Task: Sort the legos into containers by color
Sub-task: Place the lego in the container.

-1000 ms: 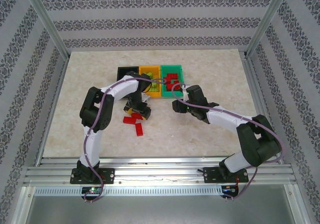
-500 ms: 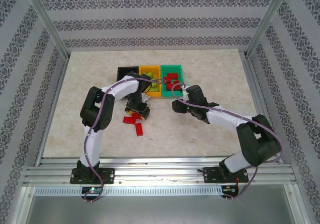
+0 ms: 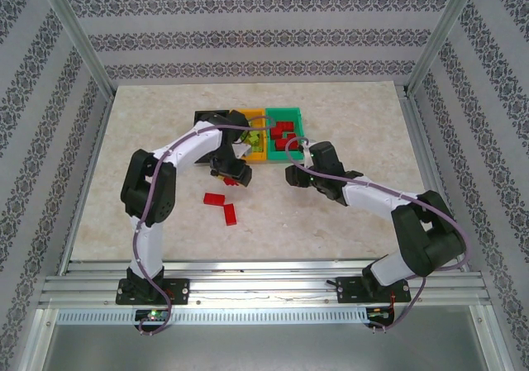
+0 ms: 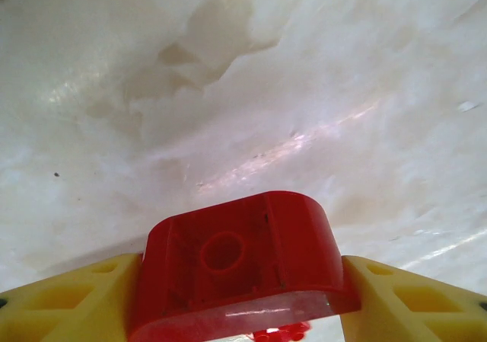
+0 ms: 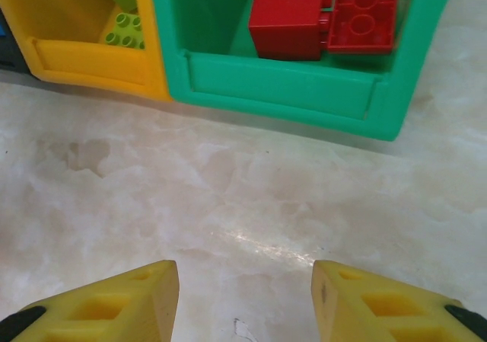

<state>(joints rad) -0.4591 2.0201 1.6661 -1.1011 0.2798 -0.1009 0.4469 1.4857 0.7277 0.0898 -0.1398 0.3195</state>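
A red lego (image 4: 240,262) sits pinched between the yellow fingers of my left gripper (image 4: 240,296), underside up. From above, that left gripper (image 3: 231,175) hangs just in front of the orange-yellow bin (image 3: 250,131). Two red legos (image 3: 215,198) (image 3: 229,214) lie flat on the table nearer me. The green bin (image 3: 295,119) holds several red legos (image 5: 289,18); lime green ones (image 5: 122,26) lie in the orange-yellow bin (image 5: 84,56). A black bin (image 3: 203,116) is partly behind the left arm. My right gripper (image 5: 243,296) is open over bare table before the green bin (image 5: 281,87).
The marble-patterned tabletop (image 3: 347,222) has free room to the left, right and front. Metal frame posts (image 3: 78,36) and patterned walls surround the table. A rail (image 3: 264,284) runs along the near edge by both arm bases.
My left arm has lifted a red lego from the group on the table and carried it back toward the bins. Two red legos stay on the table. The right arm has barely moved.
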